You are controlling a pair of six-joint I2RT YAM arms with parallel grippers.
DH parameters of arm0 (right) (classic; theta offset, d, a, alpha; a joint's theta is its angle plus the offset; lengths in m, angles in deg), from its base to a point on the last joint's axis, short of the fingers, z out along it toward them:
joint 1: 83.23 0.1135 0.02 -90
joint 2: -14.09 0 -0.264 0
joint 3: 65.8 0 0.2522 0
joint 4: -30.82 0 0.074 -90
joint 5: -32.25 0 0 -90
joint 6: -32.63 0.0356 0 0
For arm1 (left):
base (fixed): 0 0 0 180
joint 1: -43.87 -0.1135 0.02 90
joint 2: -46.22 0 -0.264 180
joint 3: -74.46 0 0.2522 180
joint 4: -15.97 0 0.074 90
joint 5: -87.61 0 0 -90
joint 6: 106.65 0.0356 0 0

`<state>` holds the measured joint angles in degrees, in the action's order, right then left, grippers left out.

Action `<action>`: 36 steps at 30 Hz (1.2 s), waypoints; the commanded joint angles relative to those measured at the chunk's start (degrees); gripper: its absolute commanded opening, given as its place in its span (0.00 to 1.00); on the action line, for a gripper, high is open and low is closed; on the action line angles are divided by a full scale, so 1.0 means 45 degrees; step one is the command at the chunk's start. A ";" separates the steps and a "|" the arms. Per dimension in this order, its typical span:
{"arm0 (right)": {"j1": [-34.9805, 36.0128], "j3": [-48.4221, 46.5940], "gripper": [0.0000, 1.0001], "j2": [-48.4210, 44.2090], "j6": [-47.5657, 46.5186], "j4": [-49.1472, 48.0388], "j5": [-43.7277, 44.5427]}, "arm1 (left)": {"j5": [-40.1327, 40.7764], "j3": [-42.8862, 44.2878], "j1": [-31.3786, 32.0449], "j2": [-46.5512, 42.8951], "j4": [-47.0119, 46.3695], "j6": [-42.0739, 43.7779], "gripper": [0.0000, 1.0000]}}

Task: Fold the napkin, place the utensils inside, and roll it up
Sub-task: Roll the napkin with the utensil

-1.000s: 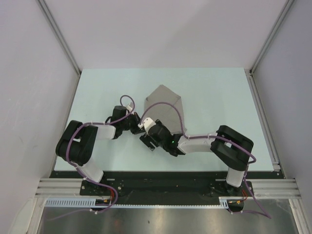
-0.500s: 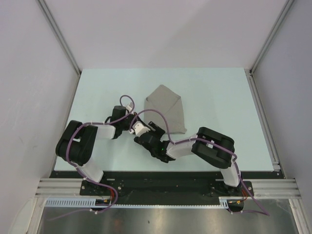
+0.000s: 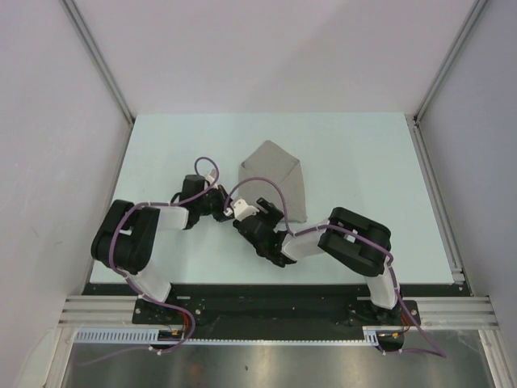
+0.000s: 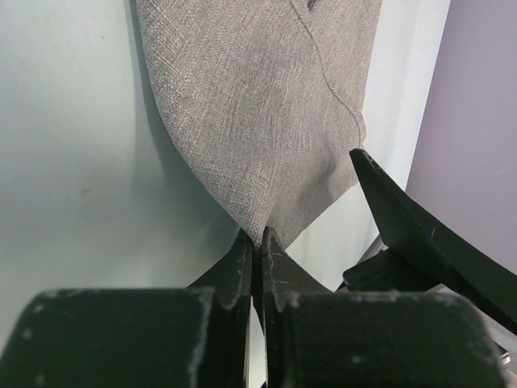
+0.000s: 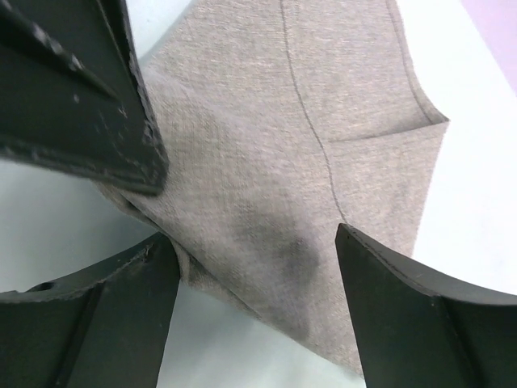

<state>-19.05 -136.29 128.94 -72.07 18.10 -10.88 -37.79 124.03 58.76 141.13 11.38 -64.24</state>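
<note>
The grey-beige napkin [image 3: 275, 179] lies partly folded on the table, its near-left corner lifted. My left gripper [image 3: 233, 206] is shut on that corner, and the left wrist view shows the cloth [image 4: 258, 121] pinched between the closed tips [image 4: 258, 239]. My right gripper [image 3: 262, 212] is open right beside it, with the jaws spread on either side of the napkin's near edge [image 5: 266, 162] and nothing gripped [image 5: 252, 238]. A right finger [image 4: 420, 234] shows in the left wrist view.
The pale green table [image 3: 347, 153] is bounded by metal rails on the left [image 3: 121, 162] and right [image 3: 432, 186]. The two wrists are crowded together at the napkin's near-left corner, and a purple cable [image 3: 279, 190] loops over the cloth.
My right arm drew its elbow in to the left, and its gripper swung to the napkin's near-left corner next to the left gripper. The left gripper shifted slightly, still holding the cloth.
</note>
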 commanded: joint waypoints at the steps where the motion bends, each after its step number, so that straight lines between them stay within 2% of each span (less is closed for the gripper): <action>1: 0.0131 0.0867 0.79 -0.0112 -0.0988 -0.0852 0.1106 | -0.0240 0.0147 -0.0224 -0.0544 -0.0044 -0.0088 0.00; 5: 0.0093 0.1141 0.72 0.0161 -0.1595 -0.1711 0.1284 | -0.0259 0.0186 -0.0263 -0.0603 0.0073 -0.0068 0.00; 10: -0.0160 0.1180 0.52 0.0338 -0.1870 -0.1811 0.0718 | -0.0278 0.0245 -0.0283 -0.0584 0.0132 -0.0010 0.00; 12: -0.0317 0.1278 0.44 0.0202 -0.2026 -0.1637 -0.0314 | -0.0356 0.0284 -0.0283 -0.0545 0.0093 0.0029 0.00; 14: -0.0453 0.1337 0.37 -0.0091 -0.2163 -0.1170 -0.1502 | -0.0454 0.0284 -0.0283 -0.0545 -0.0042 0.0029 0.14; 15: -0.0512 0.1260 0.31 -0.0208 -0.2183 -0.0857 -0.1935 | -0.0532 0.0303 -0.0302 -0.0584 -0.0102 0.0010 0.22; 16: -0.0590 0.1143 0.28 -0.0422 -0.2125 -0.0467 -0.2829 | -0.0552 0.0323 -0.0322 -0.0642 -0.0121 0.0010 0.37; 17: -0.0804 0.0968 0.27 -0.0501 -0.1989 0.0677 -0.3263 | -0.0533 0.0323 -0.0361 -0.0720 -0.0122 0.0029 0.44; 19: -0.0961 0.0306 0.16 -0.0619 -0.1542 0.1817 -0.4026 | -0.0358 0.0304 -0.0536 -0.1109 -0.0025 0.0146 0.59; 23: -0.1254 -0.0614 0.00 -0.1145 -0.0992 0.4527 -0.5609 | 0.0345 0.0031 -0.0907 -0.1989 0.1008 0.0868 0.69; 29: -0.1372 -0.2429 0.00 -0.1342 -0.0096 0.8552 -0.7230 | 0.1749 -0.0905 -0.1142 -0.3315 0.1888 0.1825 0.74; 36: -0.1704 -0.4049 0.00 -0.1597 0.1077 1.1799 -0.9886 | 0.3195 -0.2448 -0.1142 -0.5481 0.2066 0.2256 0.77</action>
<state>-26.13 -149.06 124.30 -72.03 57.75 -45.15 -28.34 116.54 53.78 122.67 20.04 -56.72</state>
